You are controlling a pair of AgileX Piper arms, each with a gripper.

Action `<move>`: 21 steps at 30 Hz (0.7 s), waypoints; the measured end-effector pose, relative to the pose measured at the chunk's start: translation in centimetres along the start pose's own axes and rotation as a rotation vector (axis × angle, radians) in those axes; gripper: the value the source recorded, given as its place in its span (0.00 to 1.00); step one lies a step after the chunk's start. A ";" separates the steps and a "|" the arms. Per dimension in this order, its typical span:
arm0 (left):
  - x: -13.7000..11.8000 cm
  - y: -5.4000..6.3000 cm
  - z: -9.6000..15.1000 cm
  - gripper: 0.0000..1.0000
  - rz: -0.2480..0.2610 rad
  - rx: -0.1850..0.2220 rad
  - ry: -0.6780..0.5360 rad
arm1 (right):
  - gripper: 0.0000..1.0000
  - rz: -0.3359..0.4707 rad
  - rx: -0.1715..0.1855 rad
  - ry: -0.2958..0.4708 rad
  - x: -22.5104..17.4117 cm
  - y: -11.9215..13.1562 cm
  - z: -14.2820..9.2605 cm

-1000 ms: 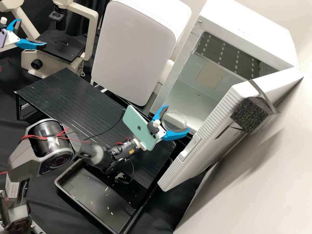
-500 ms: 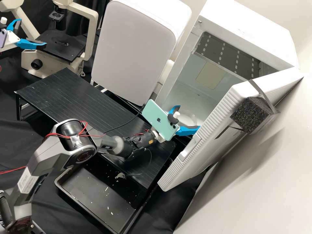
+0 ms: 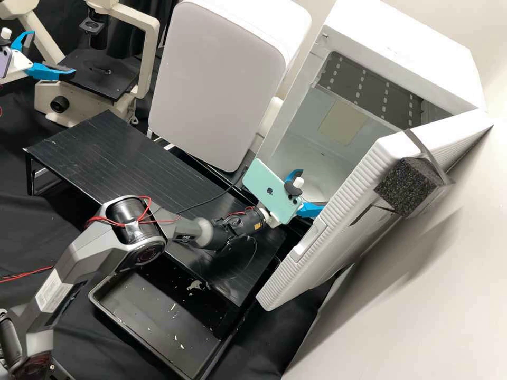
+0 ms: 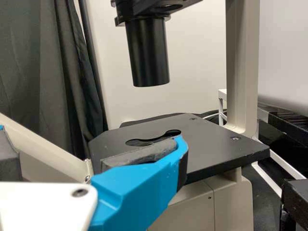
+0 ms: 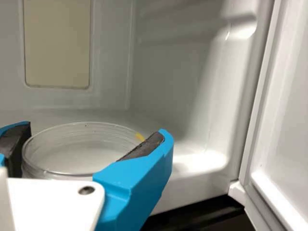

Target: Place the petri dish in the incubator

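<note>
- High view: incubator (image 3: pixel 401 58), one, white; door (image 3: pixel 364 227) swung wide, leaving me a way in.
- Right arm (image 3: pixel 95 248), one, dark grey. Over the last second it has reached forward across the bench (image 3: pixel 95 153), its end going from just before the incubator's mouth into it. The carry looks mostly done; lowering and release remain, as I judge it.
- Microscope (image 3: pixel 150 53), one, cream, with black stage; no part in my present step.
- Left claw (image 3: pixel 53 53), one, fingers wide apart, holding nothing, beside the microscope stage.
- Right claw (image 5: pixel 97 128), one, fingers parted to the width of the dish, pads against opposite sides of its rim.
- Petri dish (image 5: pixel 72 147), one, clear, round, roughly level between those pads, now within the incubator's chamber. I cannot tell whether its base touches the floor there. If it hangs above, opening would drop it; I would ease down first, then part the fingers evenly.
- Yellow mark (image 5: pixel 139 137), one, on the dish's side, near a pad.
</note>
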 end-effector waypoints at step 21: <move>0.0 0.0 0.0 1.00 0.000 0.000 0.000 | 1.00 -0.003 0.002 0.009 -0.2 -0.9 0.3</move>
